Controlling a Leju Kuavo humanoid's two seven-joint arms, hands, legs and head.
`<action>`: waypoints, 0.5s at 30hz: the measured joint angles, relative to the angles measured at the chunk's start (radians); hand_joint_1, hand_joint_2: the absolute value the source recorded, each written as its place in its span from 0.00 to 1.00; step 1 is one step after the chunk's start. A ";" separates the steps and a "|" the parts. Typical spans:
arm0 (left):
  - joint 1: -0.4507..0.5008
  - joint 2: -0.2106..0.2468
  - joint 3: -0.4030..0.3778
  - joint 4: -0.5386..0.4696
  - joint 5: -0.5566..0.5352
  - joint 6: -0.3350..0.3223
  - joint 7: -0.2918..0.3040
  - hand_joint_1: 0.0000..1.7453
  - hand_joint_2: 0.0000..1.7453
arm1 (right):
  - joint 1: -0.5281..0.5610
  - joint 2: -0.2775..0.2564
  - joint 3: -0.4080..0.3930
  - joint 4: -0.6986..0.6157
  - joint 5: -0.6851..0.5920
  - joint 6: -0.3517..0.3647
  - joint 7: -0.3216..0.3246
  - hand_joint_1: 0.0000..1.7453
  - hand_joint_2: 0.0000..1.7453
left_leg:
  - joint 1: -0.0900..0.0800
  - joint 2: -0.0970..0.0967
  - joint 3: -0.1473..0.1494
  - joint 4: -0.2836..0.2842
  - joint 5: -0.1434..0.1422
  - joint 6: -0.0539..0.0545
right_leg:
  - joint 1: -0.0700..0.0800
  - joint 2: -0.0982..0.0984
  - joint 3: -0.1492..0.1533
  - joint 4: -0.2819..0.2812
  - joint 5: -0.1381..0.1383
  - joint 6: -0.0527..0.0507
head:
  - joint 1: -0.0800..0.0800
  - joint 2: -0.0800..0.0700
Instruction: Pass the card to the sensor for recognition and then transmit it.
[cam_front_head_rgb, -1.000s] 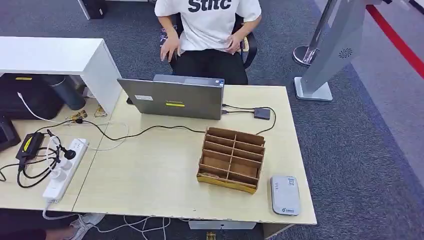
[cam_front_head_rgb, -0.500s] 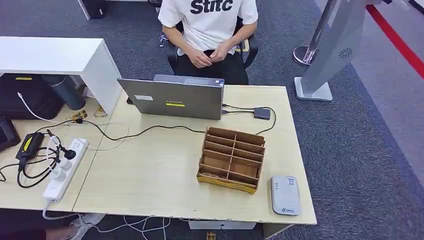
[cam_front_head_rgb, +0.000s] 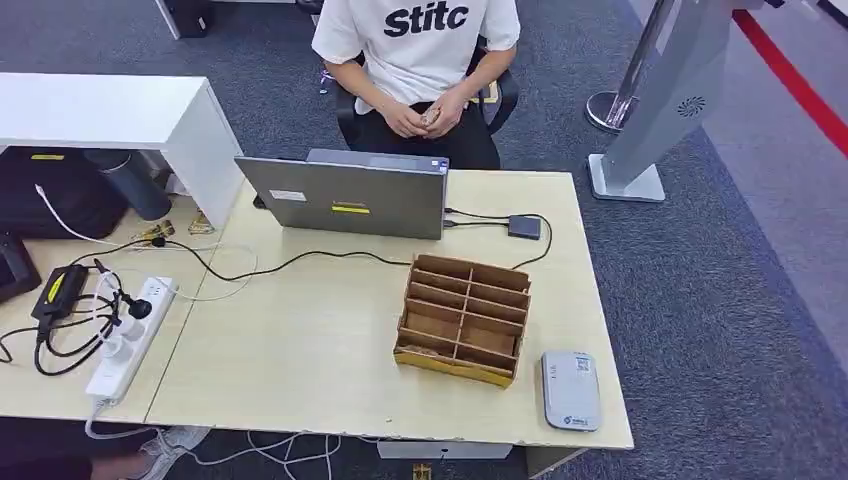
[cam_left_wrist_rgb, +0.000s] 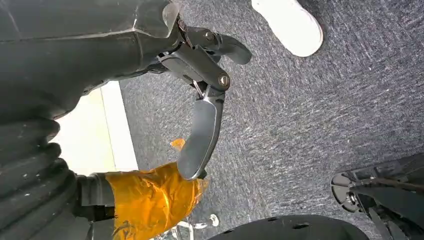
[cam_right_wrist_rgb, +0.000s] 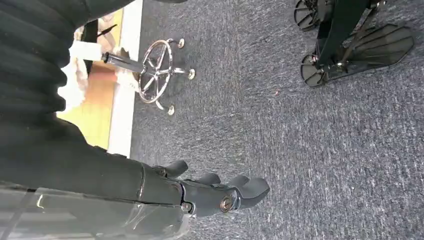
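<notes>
From my head view the card reader (cam_front_head_rgb: 570, 391) lies flat on the counter (cam_front_head_rgb: 300, 350) at about five o'clock, close to the near right corner, just beside the wooden slotted organizer (cam_front_head_rgb: 463, 319) at its ten o'clock. I take that reader to be the sensor; set at the front edge, it is probably there so an arm coming up from below can get to it easily. The organizer's compartments face upward and I judge them a likely place to keep cards, but I cannot make out a card in any slot.

At twelve o'clock, beyond the laptop (cam_front_head_rgb: 345, 195), a person (cam_front_head_rgb: 420, 50) sits with both hands together in the lap, holding something small. It may be the card, but it is too small to tell.

Both my arms hang beside the body, below the counter. The left hand (cam_left_wrist_rgb: 200, 100) is released, fingers apart over the grey carpet (cam_left_wrist_rgb: 310, 125), grasping nothing. The right hand (cam_right_wrist_rgb: 220, 192) has its fingers loosely curled side by side and holds nothing that I can see.

So the reader sits up on the counter, well apart from both hands, and I cannot place the card. This fits either waiting for a card or one already handed on.
</notes>
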 joint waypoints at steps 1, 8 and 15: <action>0.000 0.000 0.002 0.000 0.000 0.000 0.000 0.00 1.00 | 0.000 0.001 0.000 -0.001 0.000 0.000 0.000 0.00 1.00 | 0.000 0.000 0.000 0.000 0.000 0.000 | 0.000 0.000 0.000 0.000 0.000 0.000 | -0.001 0.000; 0.000 0.000 0.002 0.000 0.000 0.000 0.000 0.00 1.00 | -0.001 0.005 -0.002 -0.005 0.000 0.000 0.000 0.00 1.00 | 0.000 0.000 0.000 0.000 0.000 0.000 | 0.000 0.000 0.000 0.000 0.000 0.000 | -0.001 0.000; 0.000 -0.001 0.002 0.000 0.000 0.000 -0.002 0.00 1.00 | -0.002 0.006 -0.010 -0.005 0.005 0.000 -0.003 0.00 1.00 | 0.000 0.000 0.000 0.000 0.000 0.000 | 0.000 0.000 0.000 0.000 0.000 0.000 | -0.001 0.000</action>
